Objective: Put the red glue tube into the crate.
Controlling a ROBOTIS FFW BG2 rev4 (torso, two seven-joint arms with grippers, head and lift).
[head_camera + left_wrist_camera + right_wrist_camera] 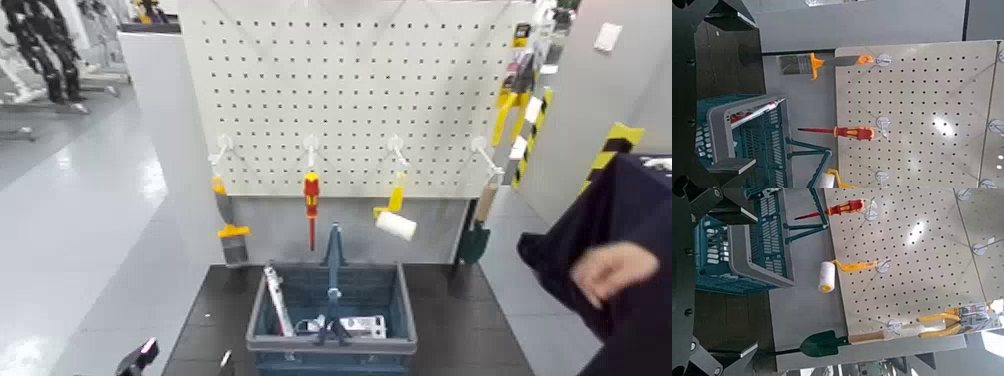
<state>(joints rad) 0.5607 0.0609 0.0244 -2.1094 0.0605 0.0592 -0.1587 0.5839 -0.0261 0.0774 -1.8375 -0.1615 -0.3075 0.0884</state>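
Far side: a perforated, cream pegboard (pixel 350 100) spans my workspace. Near centre: the slotted plastic crate (pixel 259 318), blue-grey with a smooth grey rim and tall blue handle (pixel 335 250), on a dark surface (pixel 450 310) that offers bare room left and right. Only my head view includes a person's hand (pixel 612 272), at right. The red glue tube (pixel 279 302), white with red print, is inside the crate, leaning on its left side; my left wrist view also shows it. My left gripper (pixel 749 94), near-left of the crate, is spread and empty; my right gripper (pixel 753 280), facing crate and pegboard, is likewise spread.
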